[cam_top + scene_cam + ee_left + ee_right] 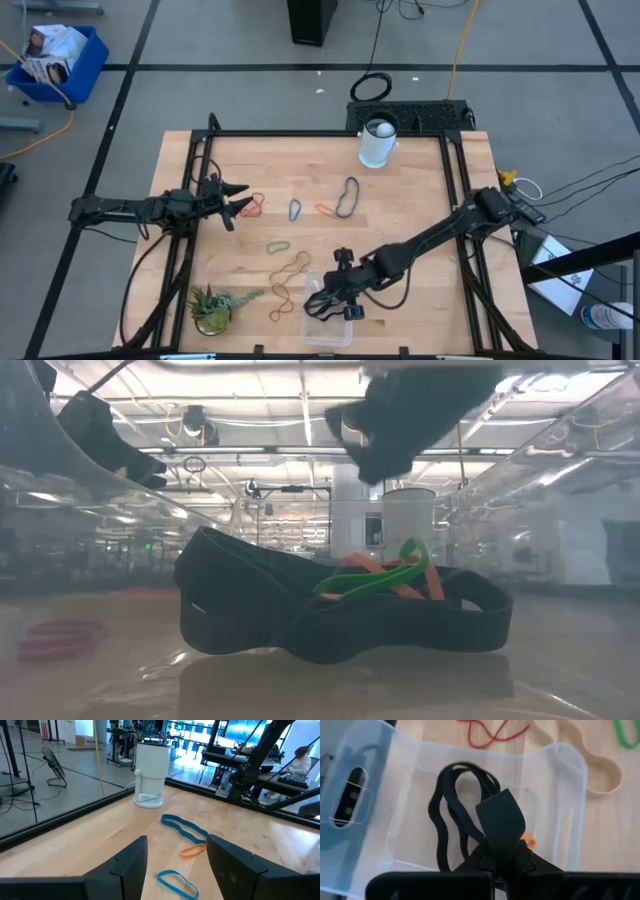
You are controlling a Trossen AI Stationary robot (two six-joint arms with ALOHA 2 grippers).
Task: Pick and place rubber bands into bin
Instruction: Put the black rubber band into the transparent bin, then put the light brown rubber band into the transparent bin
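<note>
The clear bin (325,335) stands at the table's near edge. Inside it lie a black rubber band (451,815), a green one (395,575) and an orange one (365,565), all resting on its floor. My right gripper (501,815) is shut and slants down over the bin's opening. In the low view the right gripper (385,455) hangs above the bands, clear of them, with nothing visible between its fingers. My left gripper (240,200) waits open and level at the table's left. More rubber bands lie loose on the wood: blue (182,827), orange (192,851), green (278,245), red (280,312).
A white cup (378,142) stands at the far edge. A small potted plant (215,308) sits near the front left corner. A long tan band (292,268) lies just left of the bin. Black frame rails (200,170) run along the table's sides.
</note>
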